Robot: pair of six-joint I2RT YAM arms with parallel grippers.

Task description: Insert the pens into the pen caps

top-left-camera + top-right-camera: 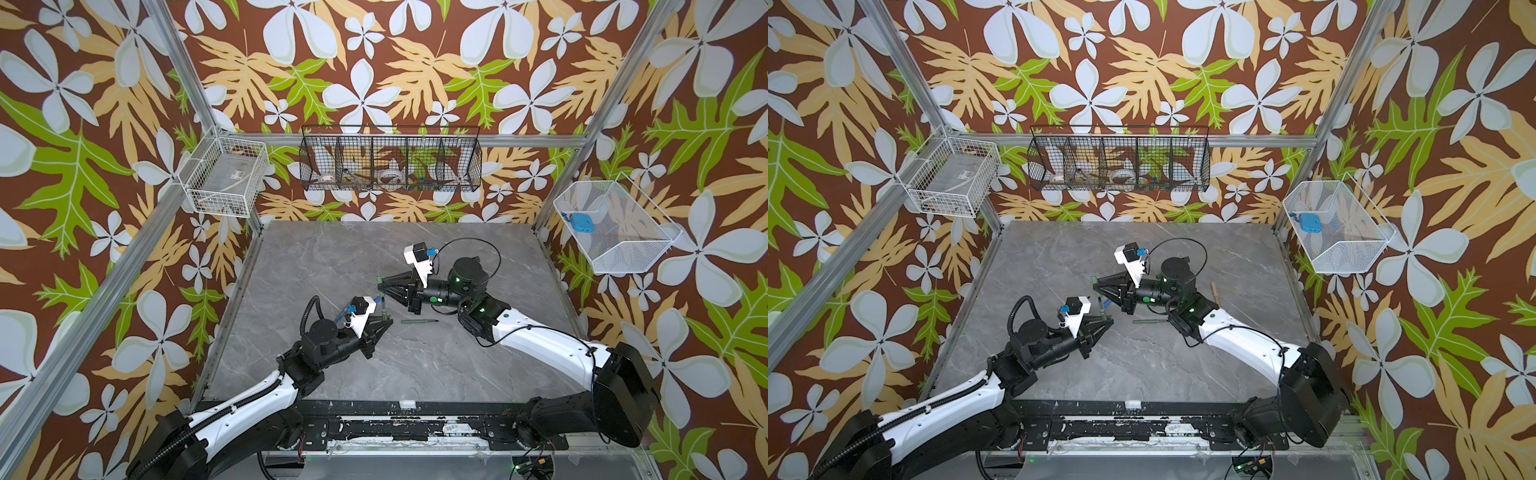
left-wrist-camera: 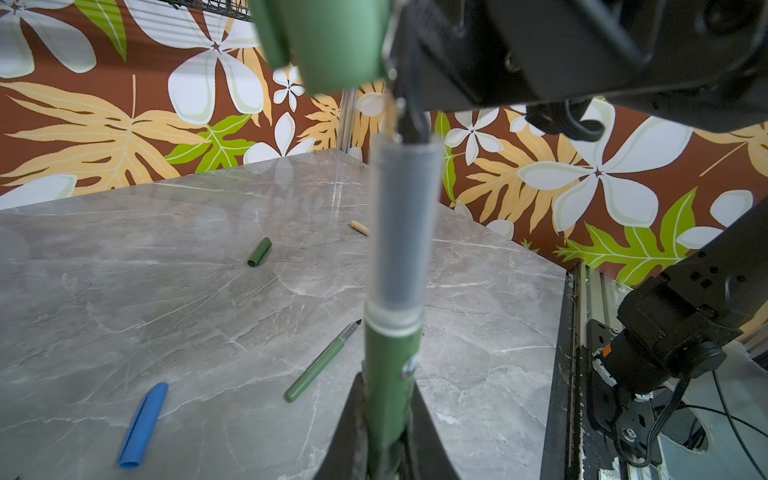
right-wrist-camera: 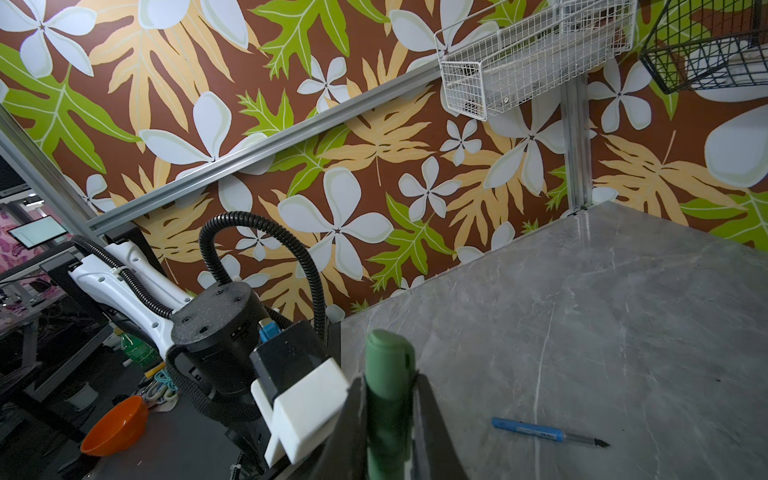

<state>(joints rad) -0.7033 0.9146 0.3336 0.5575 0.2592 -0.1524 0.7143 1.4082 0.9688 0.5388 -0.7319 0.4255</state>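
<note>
Grey marble tabletop (image 1: 415, 365), left jaws clamped on a green pen (image 2: 390, 365), right jaws clamped on a green cap (image 3: 388, 365).

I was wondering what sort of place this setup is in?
Probably a robotics lab work cell: an aluminium frame encloses a marble-look table, wire baskets hang on the leaf-print walls, and two robot arms are mounted at its front edge.
</note>
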